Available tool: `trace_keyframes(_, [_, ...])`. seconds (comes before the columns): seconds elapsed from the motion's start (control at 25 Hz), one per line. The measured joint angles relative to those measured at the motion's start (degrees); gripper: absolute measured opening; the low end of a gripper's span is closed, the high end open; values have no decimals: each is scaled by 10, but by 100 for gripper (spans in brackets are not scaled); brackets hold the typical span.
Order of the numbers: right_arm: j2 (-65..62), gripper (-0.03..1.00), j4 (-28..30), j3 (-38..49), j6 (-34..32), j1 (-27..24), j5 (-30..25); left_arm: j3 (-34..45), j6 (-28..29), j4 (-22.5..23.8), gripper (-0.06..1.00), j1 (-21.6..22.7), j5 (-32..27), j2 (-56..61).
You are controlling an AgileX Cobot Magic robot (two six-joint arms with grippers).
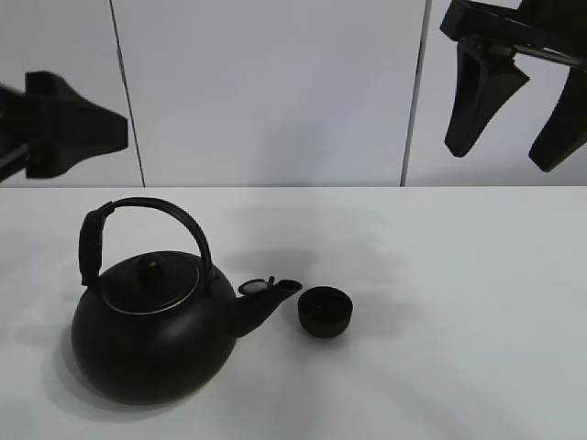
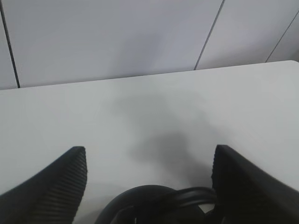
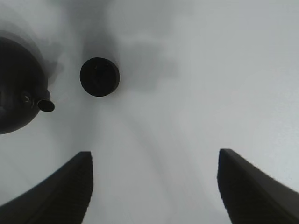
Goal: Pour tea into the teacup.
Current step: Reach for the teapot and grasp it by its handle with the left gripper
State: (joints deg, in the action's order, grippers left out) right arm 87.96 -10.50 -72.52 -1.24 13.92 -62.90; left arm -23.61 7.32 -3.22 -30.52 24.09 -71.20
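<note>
The teacup (image 1: pixel 325 312) stands upright on the white desk (image 1: pixel 459 367), just beside the tip of the spout (image 1: pixel 268 301) of the kettle (image 1: pixel 147 344) and apart from it by a sliver. Its dark inside hides whether any tea is in it. The kettle sits to the cup's left in the exterior view, lid on; its arched handle (image 1: pixel 151 209) runs in line with the spout and so points toward the cup. The left fingers (image 2: pixel 56 186) hang spread wide and hold nothing; the top of that handle shows low between them in the left wrist view, so this arm is the nearer one for the lift. The right fingers (image 1: pixel 481 92) are parted and empty too, high above the desk and well off to the cup's right; pouring has not yet begun, I judge.
</note>
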Motion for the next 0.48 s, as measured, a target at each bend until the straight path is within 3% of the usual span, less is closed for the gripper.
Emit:
trace_keyframes(0.16, [0, 51, 0, 0, 0, 0, 0, 88, -1, 28, 54, 0, 153, -1])
trace_keyframes(0.24, [0, 51, 0, 0, 0, 0, 0, 115, -7, 32, 54, 0, 202, -10])
trace_keyframes(0.48, [0, 51, 0, 0, 0, 0, 0, 134, -16, 61, 54, 0, 260, -96])
